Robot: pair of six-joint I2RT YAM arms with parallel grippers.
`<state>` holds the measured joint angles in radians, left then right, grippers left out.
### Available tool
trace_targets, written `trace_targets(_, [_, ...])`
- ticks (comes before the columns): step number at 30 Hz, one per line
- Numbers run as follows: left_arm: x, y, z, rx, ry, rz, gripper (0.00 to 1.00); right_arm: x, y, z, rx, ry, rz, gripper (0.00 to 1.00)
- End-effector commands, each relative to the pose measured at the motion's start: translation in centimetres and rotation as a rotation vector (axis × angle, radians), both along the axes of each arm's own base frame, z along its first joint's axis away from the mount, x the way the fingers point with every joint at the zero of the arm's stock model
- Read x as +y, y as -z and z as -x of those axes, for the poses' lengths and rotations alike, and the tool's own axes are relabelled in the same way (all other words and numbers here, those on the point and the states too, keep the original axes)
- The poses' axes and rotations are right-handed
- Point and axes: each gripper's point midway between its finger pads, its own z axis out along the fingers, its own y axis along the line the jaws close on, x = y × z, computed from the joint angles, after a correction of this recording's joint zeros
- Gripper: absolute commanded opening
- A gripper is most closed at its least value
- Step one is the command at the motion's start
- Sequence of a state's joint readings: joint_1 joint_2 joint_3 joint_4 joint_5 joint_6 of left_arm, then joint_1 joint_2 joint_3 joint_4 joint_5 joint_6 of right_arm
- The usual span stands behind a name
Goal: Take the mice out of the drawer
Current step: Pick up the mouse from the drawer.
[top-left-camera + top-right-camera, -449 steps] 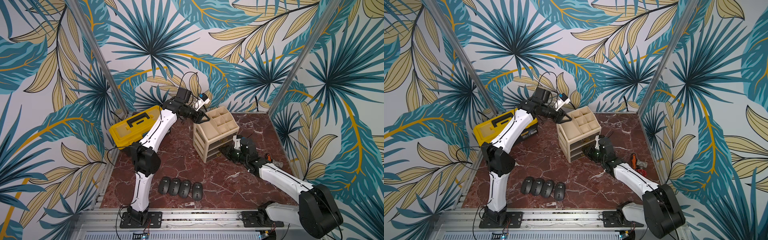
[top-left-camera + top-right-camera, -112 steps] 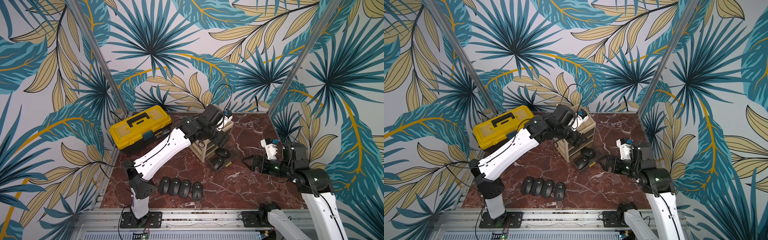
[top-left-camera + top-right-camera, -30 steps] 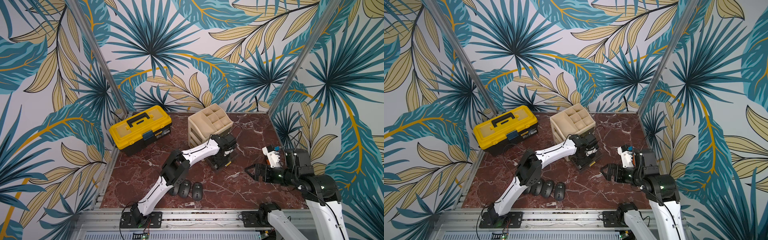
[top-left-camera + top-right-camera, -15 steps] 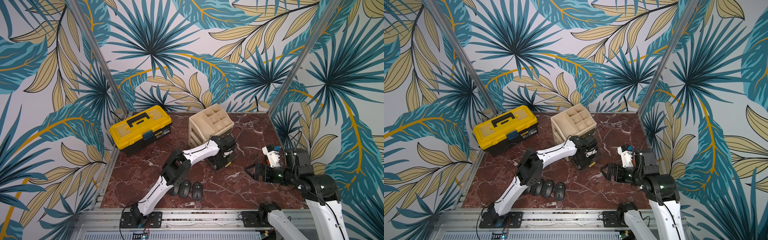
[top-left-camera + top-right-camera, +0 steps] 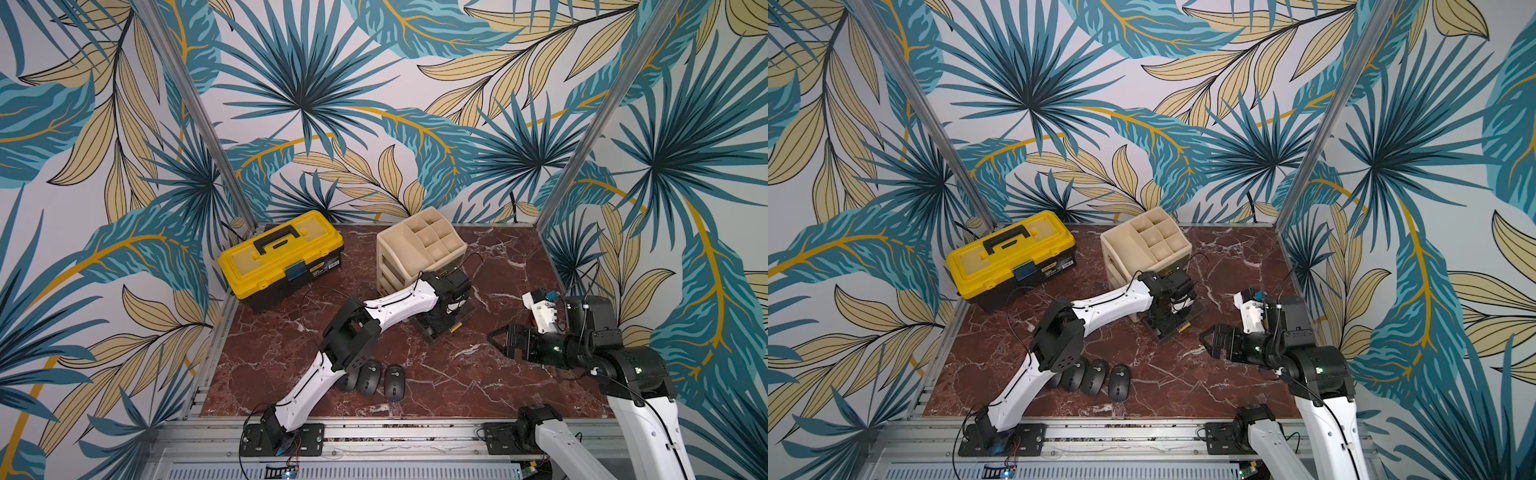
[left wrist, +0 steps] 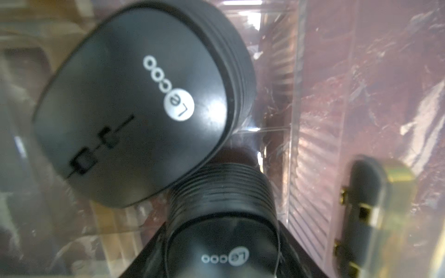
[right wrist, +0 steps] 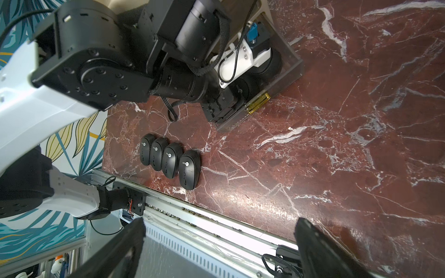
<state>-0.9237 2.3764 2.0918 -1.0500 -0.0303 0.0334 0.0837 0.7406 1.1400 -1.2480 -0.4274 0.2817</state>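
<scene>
now the left hand (image 5: pixel 436 328) has dropped into the drawer (image 7: pixel 284 81) over the last two mice (image 6: pixel 134 108), its grip impossible to tell, while the right hand (image 5: pixel 500 343) waits open.

**Four mice on the worktop, two in the drawer**

Four black oval mice (image 7: pixel 171 157) lay side by side in a tight row on the red marble worktop (image 7: pixel 337 144), close to its front edge. All were top up, each showing a scroll wheel and a round white logo. Two more mice lay inside the pulled-out clear drawer (image 7: pixel 284 79). In the left wrist view, one drawer mouse (image 6: pixel 132 108) lay top up and askew, its white "Le" logo and scroll wheel plain to see. The second drawer mouse (image 6: pixel 224 243) touched its edge, with its ribbed side and logo visible and its front end out of frame.
</scene>
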Motion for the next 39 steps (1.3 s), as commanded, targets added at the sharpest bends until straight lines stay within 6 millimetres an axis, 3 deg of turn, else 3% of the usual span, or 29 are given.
trace_targets(1, [-0.5,-3.9,-0.2,-0.066,0.000,0.058,0.55,0.2,0.1,-0.2,-0.005,0.007,-0.019,0.98])
trace_targets(13, [-1.0,-7.3,-0.3,-0.136,-0.029,0.106,0.54,-0.3,1.0,-1.0,-0.014,0.073,-0.026,0.96])
trace_targets(23, [0.4,-13.0,0.3,-0.191,-0.170,0.153,0.55,0.1,0.4,-0.7,-0.060,0.044,-0.045,0.96])
trace_targets(26, [1.2,-14.4,1.3,-0.177,-0.267,0.185,0.55,0.8,-0.3,-0.2,-0.075,0.004,-0.075,0.96])
trace_targets(31, [2.2,-15.0,3.8,-0.118,-0.462,0.270,0.55,1.0,-1.4,0.8,-0.099,-0.017,-0.087,0.97])
trace_targets(39, [2.8,-13.3,8.3,-0.088,-0.641,0.274,0.55,3.1,-1.7,3.1,-0.066,-0.118,-0.205,0.97])
